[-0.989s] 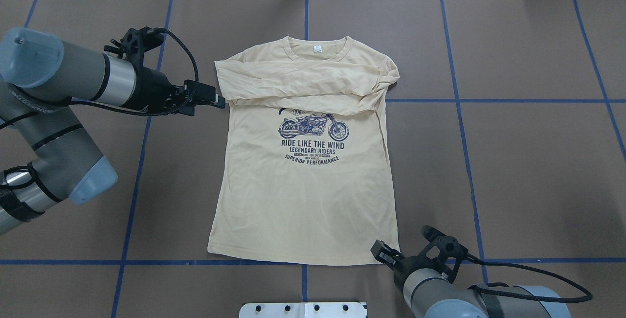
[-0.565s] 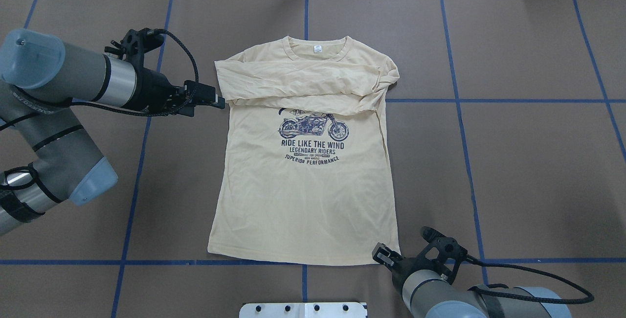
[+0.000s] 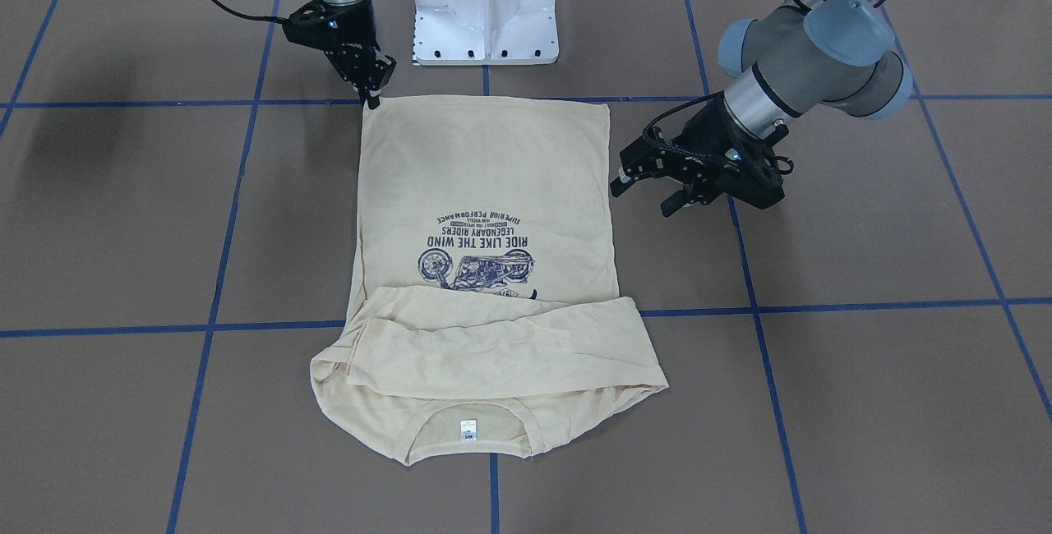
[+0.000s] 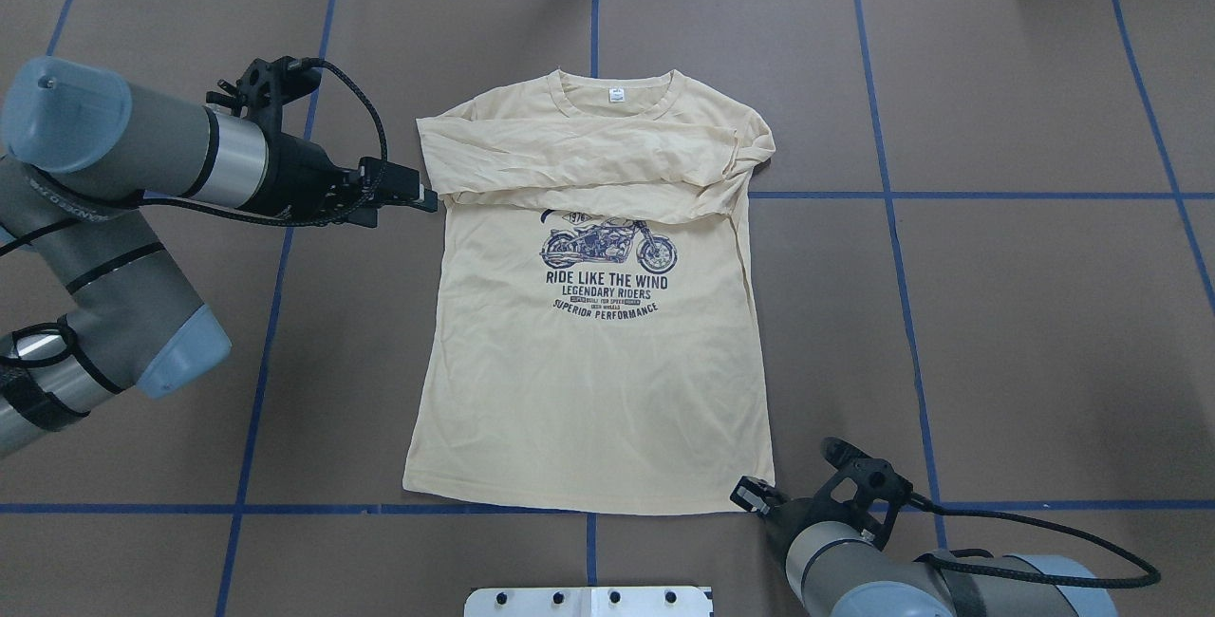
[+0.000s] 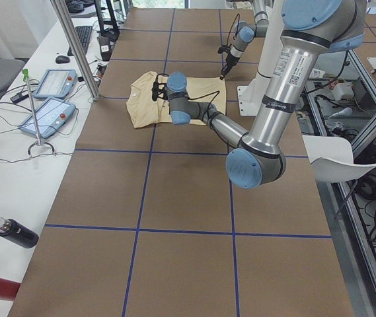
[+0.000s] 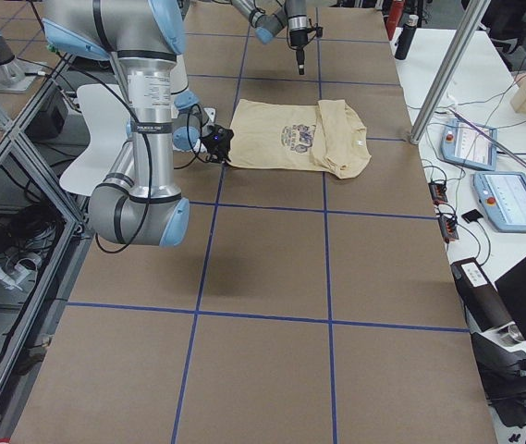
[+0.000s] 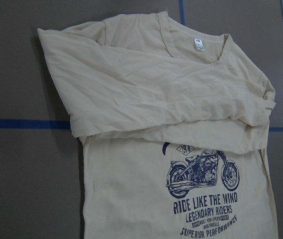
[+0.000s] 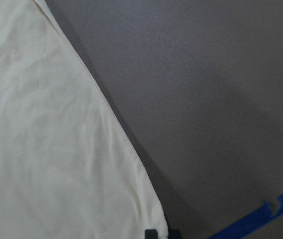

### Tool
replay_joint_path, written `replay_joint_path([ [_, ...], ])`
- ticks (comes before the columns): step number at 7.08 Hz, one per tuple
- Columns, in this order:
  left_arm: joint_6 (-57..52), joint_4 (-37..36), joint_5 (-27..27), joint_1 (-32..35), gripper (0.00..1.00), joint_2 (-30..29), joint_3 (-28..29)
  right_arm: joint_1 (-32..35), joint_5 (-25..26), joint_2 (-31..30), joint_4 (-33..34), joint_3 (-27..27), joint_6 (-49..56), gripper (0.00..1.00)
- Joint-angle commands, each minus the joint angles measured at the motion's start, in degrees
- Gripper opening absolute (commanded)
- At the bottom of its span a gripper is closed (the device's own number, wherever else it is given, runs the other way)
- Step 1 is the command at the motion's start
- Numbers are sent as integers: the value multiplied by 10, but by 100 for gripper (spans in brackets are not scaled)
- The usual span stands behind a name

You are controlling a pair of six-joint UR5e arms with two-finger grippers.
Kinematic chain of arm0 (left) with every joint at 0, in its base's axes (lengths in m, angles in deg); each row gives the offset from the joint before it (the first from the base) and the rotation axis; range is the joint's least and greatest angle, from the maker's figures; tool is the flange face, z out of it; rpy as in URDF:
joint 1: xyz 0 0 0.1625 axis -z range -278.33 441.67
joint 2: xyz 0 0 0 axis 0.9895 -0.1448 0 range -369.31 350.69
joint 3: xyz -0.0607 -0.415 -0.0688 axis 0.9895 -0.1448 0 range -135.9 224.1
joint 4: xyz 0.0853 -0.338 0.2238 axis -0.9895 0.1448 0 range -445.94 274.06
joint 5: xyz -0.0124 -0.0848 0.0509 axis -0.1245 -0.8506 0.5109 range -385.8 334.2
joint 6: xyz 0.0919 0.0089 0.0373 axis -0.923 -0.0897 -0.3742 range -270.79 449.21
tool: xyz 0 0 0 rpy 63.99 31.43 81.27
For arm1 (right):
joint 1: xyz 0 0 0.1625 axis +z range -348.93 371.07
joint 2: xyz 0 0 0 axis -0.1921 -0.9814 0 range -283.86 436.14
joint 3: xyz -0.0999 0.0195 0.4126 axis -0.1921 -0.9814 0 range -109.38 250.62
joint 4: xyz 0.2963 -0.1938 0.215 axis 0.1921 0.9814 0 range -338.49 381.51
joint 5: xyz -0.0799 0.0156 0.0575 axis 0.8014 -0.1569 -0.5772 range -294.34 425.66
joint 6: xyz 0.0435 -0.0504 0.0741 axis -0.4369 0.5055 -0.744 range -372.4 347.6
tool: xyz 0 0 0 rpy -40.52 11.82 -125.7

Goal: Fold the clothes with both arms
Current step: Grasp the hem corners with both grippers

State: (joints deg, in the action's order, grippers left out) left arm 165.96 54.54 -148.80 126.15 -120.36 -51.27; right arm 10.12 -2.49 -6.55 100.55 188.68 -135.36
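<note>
The cream-yellow shirt [image 4: 588,389] lies flat, print up, with both long sleeves folded across the chest and the neck tag [image 4: 617,95] at the far end. My left gripper [image 4: 429,199] hovers at the shirt's left edge beside the folded sleeve. In the front-facing view its fingers [image 3: 639,195] stand apart and hold nothing. My right gripper [image 4: 750,496] points down at the near right hem corner, as the front-facing view [image 3: 374,97] also shows. In the right wrist view its fingertips [image 8: 151,234] sit close together at the corner of the shirt [image 8: 47,149].
The white pedestal base [image 3: 485,8] stands just in front of the shirt's hem. Brown table covering with blue tape lines [image 4: 892,195] surrounds the shirt. Tablets and cables [image 5: 49,99] lie on a side bench beyond the far edge.
My right gripper has stayed at the hem corner and is now closing. My left arm has barely moved. The shirt lies as before.
</note>
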Motion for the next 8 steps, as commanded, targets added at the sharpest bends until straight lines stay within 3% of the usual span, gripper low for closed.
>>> replay_joint_path([
  [1,95,-12,2,-6,90,0,4,1,-16,-1,16,16,0,0],
  [3,143,-47,137,-92,93,16,-16,1,-25,-4,44,43,0,0],
  [4,167,-147,183,-138,91,8,-43,1,-25,-4,44,43,0,0],
  [5,165,-238,193,-176,90,12,-104,0,-25,-4,44,42,0,0],
  [6,165,-277,234,-225,94,31,-137,0,-25,-4,44,41,0,0],
  [8,186,-281,280,-270,99,111,-221,-1,-25,-4,44,40,0,0],
])
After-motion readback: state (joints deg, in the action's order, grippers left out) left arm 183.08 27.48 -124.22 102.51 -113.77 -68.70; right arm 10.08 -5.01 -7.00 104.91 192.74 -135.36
